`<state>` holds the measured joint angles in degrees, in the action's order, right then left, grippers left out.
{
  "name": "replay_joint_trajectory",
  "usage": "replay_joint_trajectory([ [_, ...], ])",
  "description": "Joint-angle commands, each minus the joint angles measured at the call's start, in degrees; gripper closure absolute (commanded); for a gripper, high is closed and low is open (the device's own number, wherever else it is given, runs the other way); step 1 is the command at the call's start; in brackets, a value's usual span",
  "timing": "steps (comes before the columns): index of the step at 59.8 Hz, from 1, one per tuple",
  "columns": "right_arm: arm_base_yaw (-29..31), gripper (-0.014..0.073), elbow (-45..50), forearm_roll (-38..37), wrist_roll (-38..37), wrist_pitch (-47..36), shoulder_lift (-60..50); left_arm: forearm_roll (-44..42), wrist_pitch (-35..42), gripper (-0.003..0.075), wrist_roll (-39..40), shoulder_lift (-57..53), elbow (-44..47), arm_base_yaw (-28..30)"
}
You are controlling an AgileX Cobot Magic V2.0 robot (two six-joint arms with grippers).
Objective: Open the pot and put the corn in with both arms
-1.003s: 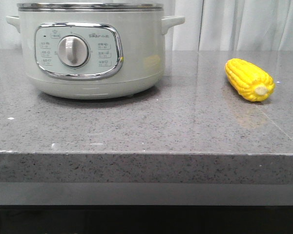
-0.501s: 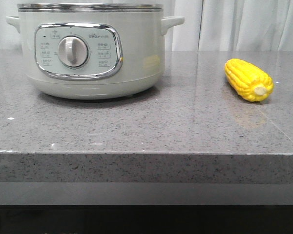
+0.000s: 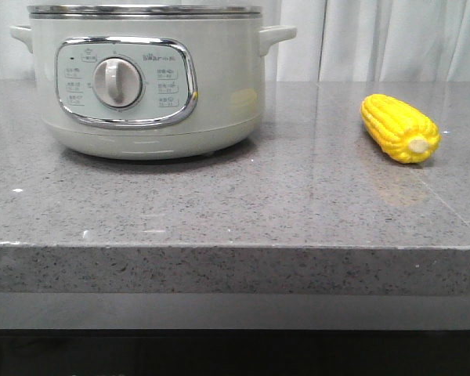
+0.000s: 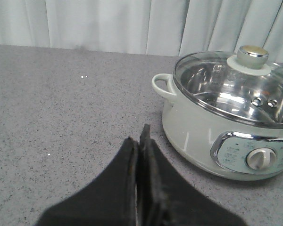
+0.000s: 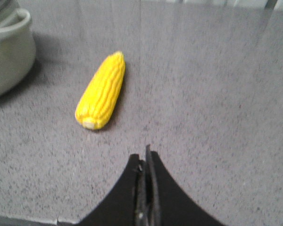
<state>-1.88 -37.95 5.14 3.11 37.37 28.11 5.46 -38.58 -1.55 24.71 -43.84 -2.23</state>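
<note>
Nothing's begun: glass lid (image 4: 236, 84) sits on the pot (image 4: 212, 127), ahead of the left pincer (image 4: 141, 141); corn (image 5: 101, 92) lies on the desk (image 3: 235, 204) ahead of the right pincer (image 5: 145, 162). Both pinched closed, empty.

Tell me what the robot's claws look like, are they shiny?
Not shiny. Both are matte black. The left claw has two flat, wedge-shaped fingers that widen toward the wrist and narrow to thin tips. The right claw looks the same: black, tapered to a slim point. No cables, stickers or markings show on either. The arms themselves are out of view.
</note>
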Motion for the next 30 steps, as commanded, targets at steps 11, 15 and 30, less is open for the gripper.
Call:
replay_joint_trajectory([
  [11, 0.29, 0.0462, -1.38, 0.03, 0.25, -4.88, 1.81, 0.35, 4.74, 0.0662, 0.18, 1.23, -0.83, -0.02],
  [15, 0.29, 0.0274, -1.38, 0.03, 0.25, -4.85, 1.81, 0.35, 5.17, 0.0524, 0.18, 1.23, -0.83, -0.02],
  [30, 0.29, -0.0029, -2.33, 0.66, 0.29, -4.76, 3.3, 0.46, 6.36, 0.0176, 0.07, 1.27, -0.83, -0.02],
])
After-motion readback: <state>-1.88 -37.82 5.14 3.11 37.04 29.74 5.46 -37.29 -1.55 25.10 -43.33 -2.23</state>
